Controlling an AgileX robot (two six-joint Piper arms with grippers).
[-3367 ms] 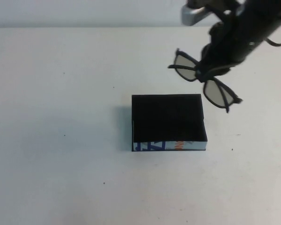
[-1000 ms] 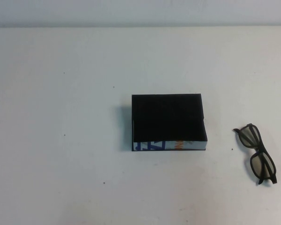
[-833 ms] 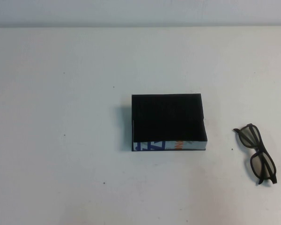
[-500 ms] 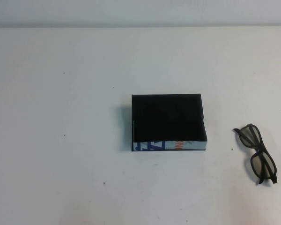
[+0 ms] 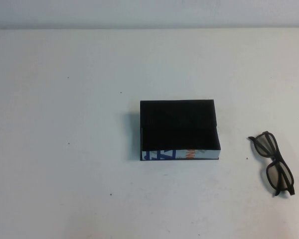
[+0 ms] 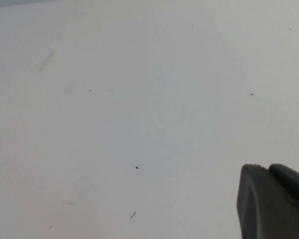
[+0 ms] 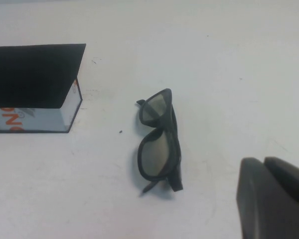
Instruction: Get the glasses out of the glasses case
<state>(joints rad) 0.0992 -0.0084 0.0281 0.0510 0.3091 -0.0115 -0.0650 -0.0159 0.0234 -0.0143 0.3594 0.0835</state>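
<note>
The glasses (image 5: 274, 162) lie folded on the white table, right of the glasses case (image 5: 178, 127) and apart from it. The case is an open black box with a white printed front panel; its black inside shows nothing in it. In the right wrist view the glasses (image 7: 159, 142) lie beside the case (image 7: 32, 82). My right gripper (image 7: 263, 162) is shut and empty, held back from the glasses on the side away from the case. My left gripper (image 6: 266, 168) is shut and empty over bare table. Neither arm shows in the high view.
The white table (image 5: 65, 149) spreads wide to the left of and in front of the case. A pale wall runs along its far edge (image 5: 149, 27). A few small dark specks mark the surface.
3.4 s ago my right gripper held the glasses in the air behind and right of the case. They now lie on the table and the arm has left the high view. Nothing moved in the last second.
</note>
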